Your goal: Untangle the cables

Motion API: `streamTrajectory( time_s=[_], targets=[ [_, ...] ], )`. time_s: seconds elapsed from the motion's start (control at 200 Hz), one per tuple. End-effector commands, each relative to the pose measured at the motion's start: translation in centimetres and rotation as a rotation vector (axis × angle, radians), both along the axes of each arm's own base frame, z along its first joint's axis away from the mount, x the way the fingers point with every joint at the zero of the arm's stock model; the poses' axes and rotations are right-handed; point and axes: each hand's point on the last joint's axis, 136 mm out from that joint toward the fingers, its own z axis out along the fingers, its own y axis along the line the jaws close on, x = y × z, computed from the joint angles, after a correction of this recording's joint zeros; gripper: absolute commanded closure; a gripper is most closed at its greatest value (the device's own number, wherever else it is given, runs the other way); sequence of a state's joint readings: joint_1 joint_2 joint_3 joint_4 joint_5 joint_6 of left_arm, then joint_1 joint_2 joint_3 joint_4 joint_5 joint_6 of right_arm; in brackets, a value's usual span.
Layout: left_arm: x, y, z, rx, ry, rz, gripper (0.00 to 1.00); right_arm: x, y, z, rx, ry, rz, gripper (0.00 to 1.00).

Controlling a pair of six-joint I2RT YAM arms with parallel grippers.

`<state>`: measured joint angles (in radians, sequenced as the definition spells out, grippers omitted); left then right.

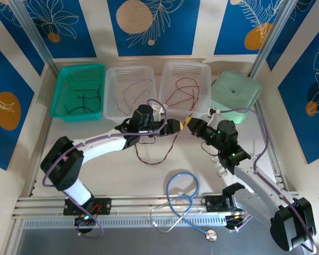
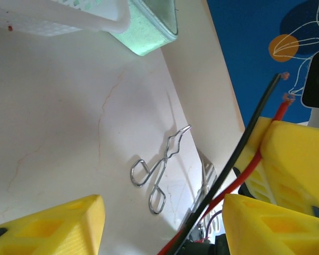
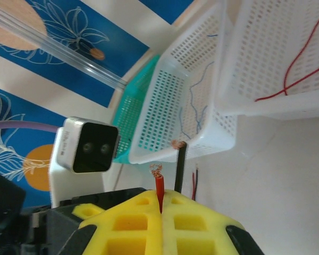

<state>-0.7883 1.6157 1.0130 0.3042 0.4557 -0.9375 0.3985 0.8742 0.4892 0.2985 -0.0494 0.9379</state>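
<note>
A joined red and black cable (image 1: 150,157) loops on the table below both grippers. My right gripper (image 1: 191,121) is shut on the red cable (image 3: 159,186) just below its frayed copper tip. The black cable (image 3: 179,166) rises right behind the fingers, and I cannot tell whether it is pinched too. My left gripper (image 2: 162,215) stands open facing it. The red and black cables (image 2: 239,164) run diagonally through its gap, close to the right finger (image 2: 279,226). More cables lie in the green basket (image 1: 58,90) and two white baskets (image 1: 110,95) (image 1: 204,71).
A blue-tubed stethoscope (image 1: 182,197) lies near the front rail. Metal tongs (image 2: 158,171) rest on the table under the right arm. A pale green lidded box (image 1: 236,93) sits at the back right. The two grippers are nearly touching.
</note>
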Motion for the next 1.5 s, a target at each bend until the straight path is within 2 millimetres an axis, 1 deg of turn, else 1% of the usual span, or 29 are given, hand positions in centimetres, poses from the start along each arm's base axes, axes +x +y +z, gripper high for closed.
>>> streamTrajectory(
  time_s=[0.0,0.065,0.18,0.3,0.36,0.45,0.51,0.635,0.825,0.97,1.02,1.211,1.381,1.491],
  targets=[
    [-0.5,-1.2,1.4,-0.061,-0.005,-0.039,0.44,-0.3,0.7,0.8,0.043,-0.033,0.050,1.00],
    [-0.6,-1.3,1.5,-0.071,-0.001,-0.045,0.45,-0.4,0.7,0.9,0.052,-0.035,0.056,1.00],
    [-0.7,-1.7,1.6,-0.088,-0.001,-0.056,0.54,-0.4,0.7,0.8,0.061,-0.031,0.057,1.00],
    [-0.6,-1.6,1.5,-0.096,0.003,-0.044,0.57,-0.3,0.8,0.7,0.074,-0.028,0.059,1.00],
    [-0.7,-1.6,1.5,-0.099,0.003,-0.043,0.56,-0.4,0.9,0.8,0.087,-0.033,0.068,1.00],
    [-0.7,-1.4,2.0,-0.116,-0.010,-0.033,0.53,-0.4,1.0,0.7,0.092,-0.029,0.077,1.00],
    [-0.5,-1.1,2.7,-0.138,-0.028,-0.014,0.53,-0.5,1.0,0.7,0.098,-0.032,0.079,1.00],
    [-0.6,-1.1,4.8,-0.185,-0.070,-0.021,0.53,-0.4,1.0,0.1,0.079,-0.010,0.074,1.00],
    [-0.9,-0.4,5.7,-0.141,-0.124,-0.020,0.54,-0.5,1.2,0.1,0.072,-0.002,0.089,1.00],
    [-1.2,0.3,6.7,-0.124,-0.171,-0.015,0.55,-0.4,0.9,-0.5,0.058,0.019,0.070,1.00],
    [-1.3,0.4,6.9,-0.126,-0.182,-0.019,0.55,-0.4,1.0,-0.4,0.059,0.018,0.072,1.00],
    [-1.7,0.3,6.6,-0.116,-0.203,-0.046,0.60,-0.5,1.6,-0.3,0.058,0.045,0.110,1.00],
    [-1.9,0.3,6.7,-0.114,-0.211,-0.058,0.60,-0.6,1.9,-0.3,0.071,0.055,0.128,1.00],
    [-2.0,0.3,6.3,-0.096,-0.211,-0.061,0.59,-0.6,2.1,0.1,0.082,0.057,0.137,1.00]
  ],
)
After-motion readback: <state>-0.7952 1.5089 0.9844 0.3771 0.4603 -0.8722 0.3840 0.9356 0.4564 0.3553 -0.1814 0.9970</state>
